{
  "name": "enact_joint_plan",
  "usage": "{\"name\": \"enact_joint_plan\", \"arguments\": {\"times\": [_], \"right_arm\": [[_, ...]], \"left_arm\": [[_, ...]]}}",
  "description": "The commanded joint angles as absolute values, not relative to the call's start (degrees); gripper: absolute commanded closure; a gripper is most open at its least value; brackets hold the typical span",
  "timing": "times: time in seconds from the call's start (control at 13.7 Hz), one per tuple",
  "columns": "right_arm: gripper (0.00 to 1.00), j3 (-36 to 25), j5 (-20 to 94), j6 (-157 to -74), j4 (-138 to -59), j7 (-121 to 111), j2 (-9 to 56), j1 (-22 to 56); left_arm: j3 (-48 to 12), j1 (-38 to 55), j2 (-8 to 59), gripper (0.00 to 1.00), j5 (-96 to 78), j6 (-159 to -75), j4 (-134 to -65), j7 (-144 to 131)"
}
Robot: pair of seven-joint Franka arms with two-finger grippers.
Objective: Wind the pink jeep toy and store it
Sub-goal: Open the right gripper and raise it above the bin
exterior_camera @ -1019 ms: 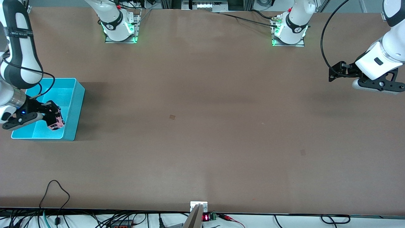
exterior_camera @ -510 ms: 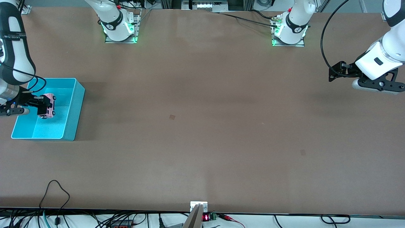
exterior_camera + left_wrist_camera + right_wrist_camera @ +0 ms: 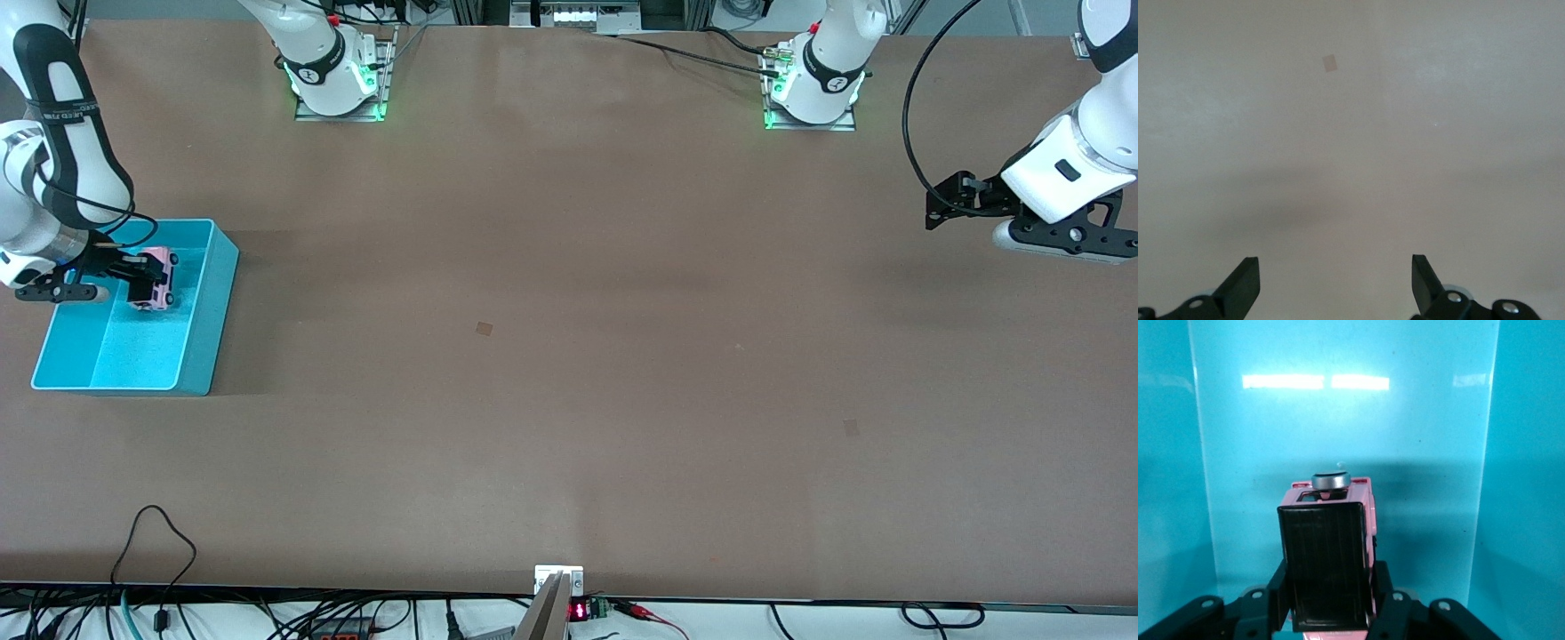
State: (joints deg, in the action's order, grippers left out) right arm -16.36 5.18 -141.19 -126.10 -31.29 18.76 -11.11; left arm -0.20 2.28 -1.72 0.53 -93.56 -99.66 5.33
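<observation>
Front view: my right gripper (image 3: pixel 142 283) is clamped on the jeep (image 3: pixel 156 277), directly over the blue bin (image 3: pixel 210 313). Left gripper (image 3: pixel 932 213) waits at 3 o'clock, fingers apart.

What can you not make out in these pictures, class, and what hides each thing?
- Whether the small pink jeep toy touches the floor of the open turquoise plastic bin: in the front view the right gripper covers it; the right wrist view's edge cuts off its underside.
</observation>
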Motion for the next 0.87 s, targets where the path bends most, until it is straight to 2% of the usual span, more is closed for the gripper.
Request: {"name": "enact_joint_plan", "arguments": {"times": [0.0, 0.07, 0.15, 0.22, 0.58, 0.8], "right_arm": [[0.96, -15.82, 4.66, -142.12, -126.56, -30.32, 18.54, -12.04], [0.74, -15.82, 4.75, -142.21, -126.56, -30.32, 18.89, -12.13], [0.43, -15.82, 4.75, -142.03, -126.56, -30.24, 18.98, -11.95], [0.0, -15.73, 4.75, -141.51, -126.48, -30.32, 18.64, -11.61], [0.0, -15.12, 4.66, -135.1, -121.74, -31.98, 15.13, -9.07], [0.0, -15.03, 4.66, -125.37, -114.98, -33.57, 13.36, -5.55]], "left_arm": [[-0.26, 2.11, -0.62, 0.0, 1.76, -92.37, -97.65, 5.54], [-0.26, 2.02, -0.62, 0.0, 1.76, -92.37, -97.56, 5.54], [-0.26, 2.11, -0.62, 0.0, 1.76, -92.46, -97.56, 5.54], [-0.26, 2.11, -0.62, 0.0, 1.67, -92.37, -97.56, 5.54], [-0.26, 2.11, -0.62, 0.0, 1.76, -91.49, -97.47, 5.54], [-0.26, 2.28, -0.62, 0.0, 1.76, -91.58, -97.47, 5.36]]}}
